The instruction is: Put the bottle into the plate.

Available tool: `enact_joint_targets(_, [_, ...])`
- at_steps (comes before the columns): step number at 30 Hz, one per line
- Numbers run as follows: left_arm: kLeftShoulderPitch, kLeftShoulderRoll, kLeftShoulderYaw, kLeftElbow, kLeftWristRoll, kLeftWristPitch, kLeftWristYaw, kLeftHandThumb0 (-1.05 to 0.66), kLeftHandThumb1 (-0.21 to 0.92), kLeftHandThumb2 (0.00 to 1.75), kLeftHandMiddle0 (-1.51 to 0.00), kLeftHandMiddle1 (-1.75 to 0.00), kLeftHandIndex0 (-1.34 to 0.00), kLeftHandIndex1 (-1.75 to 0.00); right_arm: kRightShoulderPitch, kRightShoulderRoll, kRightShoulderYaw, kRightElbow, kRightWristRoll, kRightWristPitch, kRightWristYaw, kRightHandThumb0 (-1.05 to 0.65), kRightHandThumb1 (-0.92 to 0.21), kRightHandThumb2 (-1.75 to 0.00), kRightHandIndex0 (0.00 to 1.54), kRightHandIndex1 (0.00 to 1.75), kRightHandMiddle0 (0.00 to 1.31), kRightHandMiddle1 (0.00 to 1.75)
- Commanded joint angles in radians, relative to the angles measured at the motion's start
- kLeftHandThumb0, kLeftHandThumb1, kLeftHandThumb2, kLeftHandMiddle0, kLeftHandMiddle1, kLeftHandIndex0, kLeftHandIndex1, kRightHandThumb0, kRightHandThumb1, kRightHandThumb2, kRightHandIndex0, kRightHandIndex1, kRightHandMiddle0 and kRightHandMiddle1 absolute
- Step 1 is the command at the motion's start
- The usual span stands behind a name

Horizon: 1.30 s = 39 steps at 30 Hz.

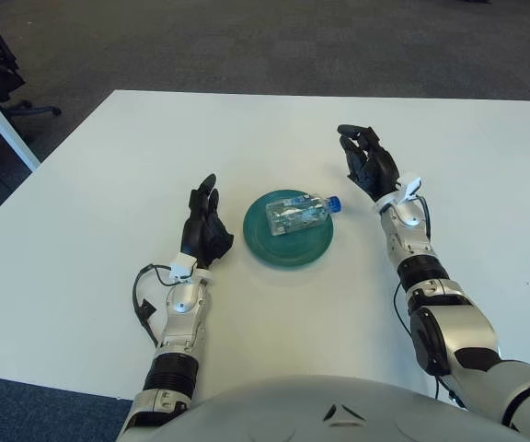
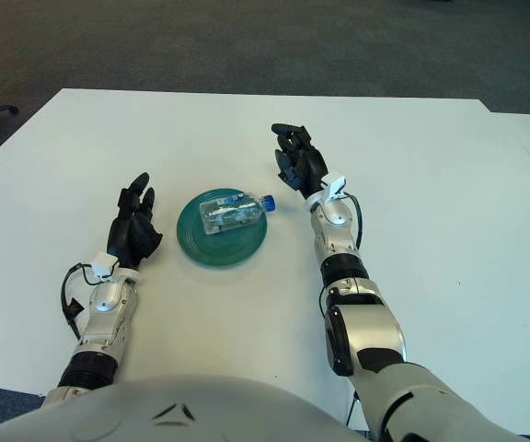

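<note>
The white counter [image 1: 109, 166] is carrying everything in the scene, and its broad bare surface is leaving room on all sides of the work area. Both arms are being held forward over it, one to each side of the plate.

The teal plate [image 1: 288, 247] is lying flat near the middle of the counter, between the two hands, where either arm could be brought to it. The bottle [image 1: 297, 214] is lying on its side in the plate, its clear body resting across the far half of the dish and its blue cap [image 1: 335, 203] jutting out over the right rim. Being laid flat rather than upright, it is judged to be settled and unlikely to roll off, though the neck is overhanging the edge. The task is therefore judged to be done or very nearly so.

The right hand [image 1: 368, 164] is being held up off the counter to the right of the plate and a little beyond it, its fingers loosely spread and nothing being gripped. The bottle is lying near this hand but clear of it, to its left and nearer the robot, with the cap being the closest part.

The left hand [image 1: 202, 230] is showing just to the left of the plate, fingers relaxed and pointing away from the robot, empty and taking no part.
</note>
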Motion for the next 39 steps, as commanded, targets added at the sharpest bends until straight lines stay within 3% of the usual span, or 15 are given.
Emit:
enact_joint_targets(1, [0.096, 0.028, 0.041, 0.082, -0.015, -0.011, -0.003, -0.9, 0.92, 1.03, -0.23, -0.01, 0.0, -0.66, 0.07, 0.009, -0.047, 0.007, 0.028, 0.014, -0.033, -0.4, -0.85, -0.57, 0.73, 0.34, 0.3, 1.0])
enact_joint_targets(4, [0.1, 0.026, 0.057, 0.086, -0.025, -0.014, -0.001, -0.88, 0.92, 1.0, -0.29, -0.02, 0.0, -0.77, 0.12, 0.027, -0.058, 0.022, 0.011, -0.019, -0.06, -0.38, -0.8, -0.68, 0.64, 0.54, 0.27, 1.01])
enact_joint_targets(11, [0.117, 0.032, 0.084, 0.089, -0.045, -0.024, -0.021, -0.84, 0.92, 0.99, -0.34, -0.03, 0.0, -0.84, 0.189, 0.081, -0.055, -0.038, -0.04, -0.029, -0.184, -0.38, -0.79, -0.73, 0.56, 0.6, 0.3, 1.05])
enact_joint_targets(18, [0.131, 0.041, 0.102, 0.075, -0.049, -0.028, -0.031, -0.83, 0.92, 0.98, -0.36, -0.04, 0.0, -0.87, 0.285, 0.124, -0.036, -0.226, -0.082, 0.075, -0.305, -0.39, -0.79, -0.75, 0.53, 0.63, 0.26, 1.05])
enact_joint_targets(23, [0.142, 0.049, 0.106, 0.063, -0.037, -0.041, -0.033, -0.84, 0.92, 0.98, -0.36, -0.03, 0.0, -0.87, 0.357, 0.142, -0.012, -0.339, -0.094, 0.138, -0.325, -0.43, -0.84, -0.7, 0.51, 0.59, 0.21, 1.0])
enact_joint_targets(28, [0.158, 0.05, 0.104, 0.041, -0.04, -0.053, -0.04, -0.85, 0.92, 0.98, -0.37, -0.03, 0.0, -0.87, 0.42, 0.148, 0.011, -0.395, -0.104, 0.148, -0.314, -0.48, -0.91, -0.64, 0.47, 0.48, 0.14, 0.95])
enact_joint_targets(39, [0.183, 0.052, 0.094, 0.007, -0.079, -0.042, -0.094, -0.83, 0.92, 0.95, -0.37, -0.03, 0.0, -0.82, 0.457, 0.137, 0.022, -0.39, -0.098, 0.119, -0.277, -0.5, -0.92, -0.69, 0.46, 0.25, 0.11, 0.87])
